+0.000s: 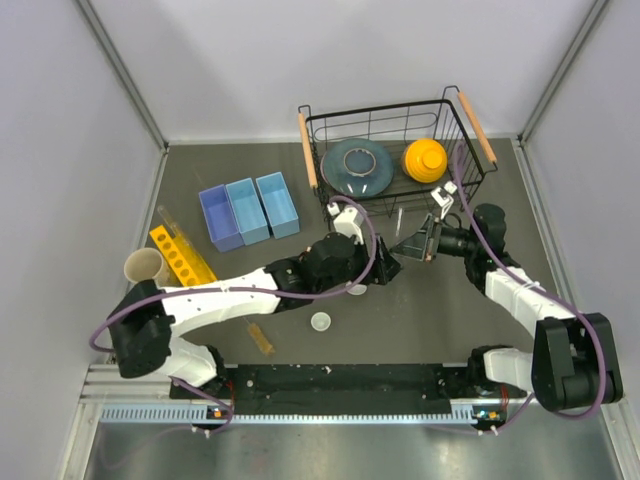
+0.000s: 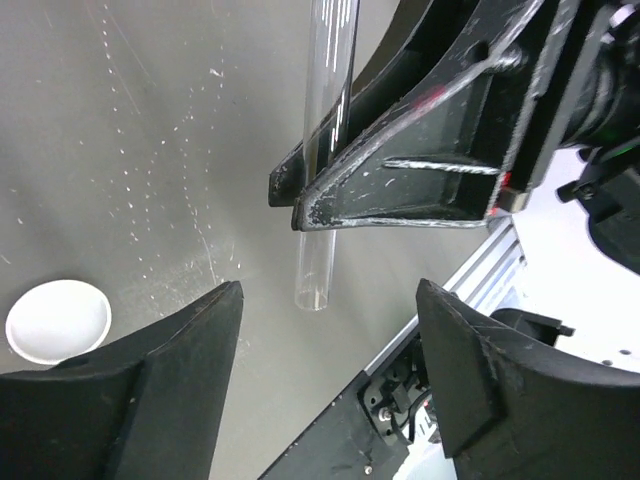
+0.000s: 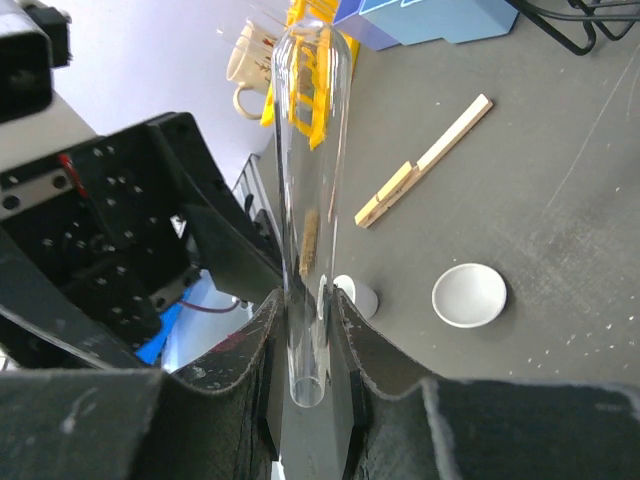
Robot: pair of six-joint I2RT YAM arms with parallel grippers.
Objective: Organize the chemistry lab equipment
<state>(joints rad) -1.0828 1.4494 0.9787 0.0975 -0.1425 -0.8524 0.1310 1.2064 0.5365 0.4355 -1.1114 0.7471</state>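
Both arms reach inward and meet mid-table, the right gripper (image 3: pixel 305 330) pinching a clear test tube (image 3: pixel 310 150) whose long axis runs crosswise to its fingers, rounded end up, while the left gripper (image 2: pixel 330 295) stands spread, the tube's open mouth untouched just ahead of its jaws.
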